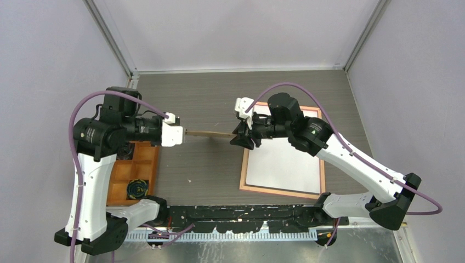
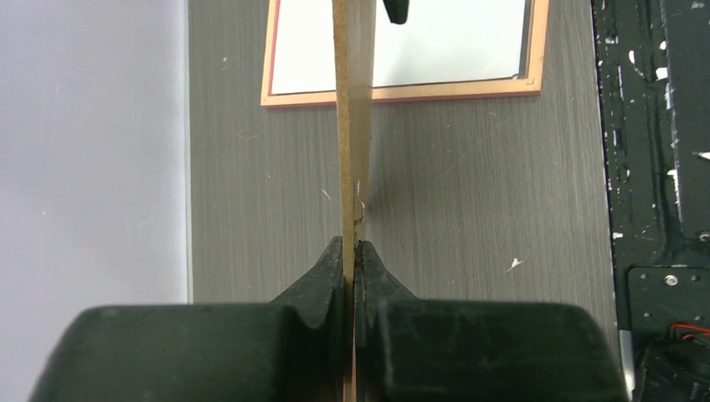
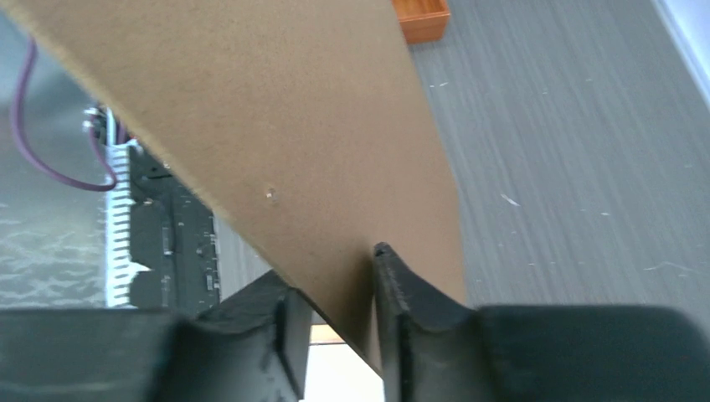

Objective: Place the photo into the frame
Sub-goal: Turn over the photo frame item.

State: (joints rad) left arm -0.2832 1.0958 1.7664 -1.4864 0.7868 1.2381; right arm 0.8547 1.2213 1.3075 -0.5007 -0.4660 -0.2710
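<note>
The frame (image 1: 281, 192) lies flat on the right of the table, its light wood back up. The photo (image 1: 282, 164) rests inside it, white back up. A brown backing board (image 1: 208, 133) hangs edge-on in the air between the arms. My left gripper (image 1: 183, 133) is shut on its left end; in the left wrist view the fingers (image 2: 322, 276) pinch the board (image 2: 352, 126). My right gripper (image 3: 331, 264) straddles the board (image 3: 293, 126) at its other end. One finger (image 3: 402, 293) lies against it, the other stands apart.
An orange compartment tray (image 1: 134, 170) sits by the left arm with a black round part (image 1: 137, 188) in it. A black rail (image 1: 247, 213) runs along the table's near edge. Grey walls enclose the table on three sides.
</note>
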